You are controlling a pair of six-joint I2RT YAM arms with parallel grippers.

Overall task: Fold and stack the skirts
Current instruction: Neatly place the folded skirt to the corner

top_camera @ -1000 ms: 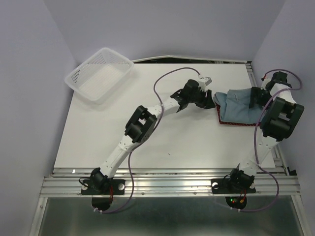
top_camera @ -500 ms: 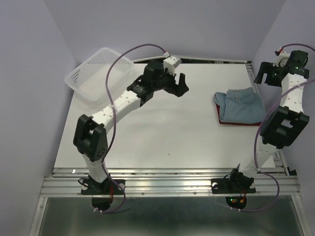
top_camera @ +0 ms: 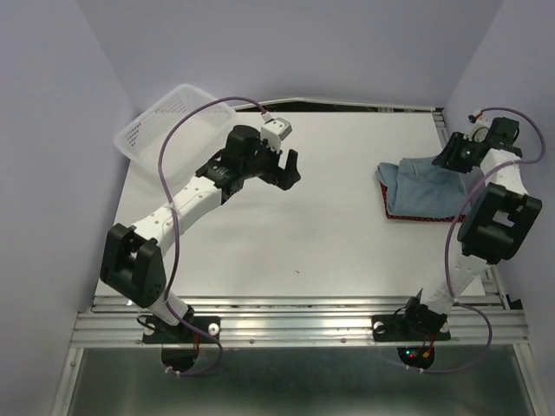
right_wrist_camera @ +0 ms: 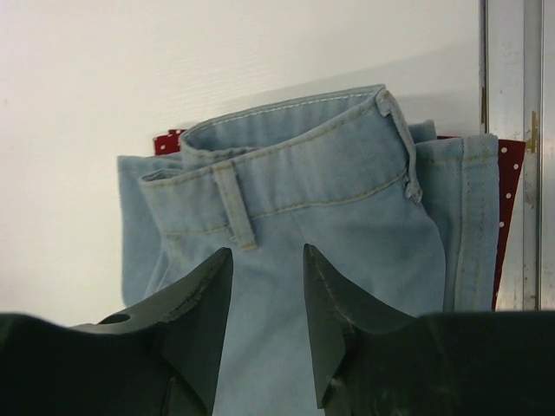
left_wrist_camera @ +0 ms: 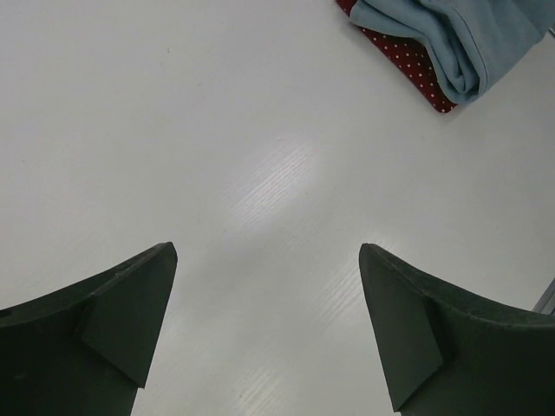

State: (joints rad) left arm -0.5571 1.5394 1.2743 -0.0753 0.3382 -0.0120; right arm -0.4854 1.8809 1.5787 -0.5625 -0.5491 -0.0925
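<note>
Both claws have let go of the pile since a second ago. Then they were on either side of it, at the right of the frame.

The left claw has swung back to upper centre, near the mesh basket. It's wide open with nothing in it, over bare worktop.

The right claw went up and away to the upper right, and is now back over the pile's upper right corner. Its jaws have narrowed to a small gap. The wrist view shows nothing between them, only cloth beyond.

The denim skirt lies folded at the right edge of the worktop, waistband and belt loop facing up. It sits on the red dotted skirt, which shows as a strip along the lower and left edges. The pile hasn't shifted in the last half second.

My read is that the stack is basically done and the release was clean. The denim's top fold looks a bit lumpy at the waistband, so the right claw may be heading in for a tidy-up pinch. It could also just be parking, I can't tell which. If it does pinch, there's a risk of dragging the top layer off square.
</note>
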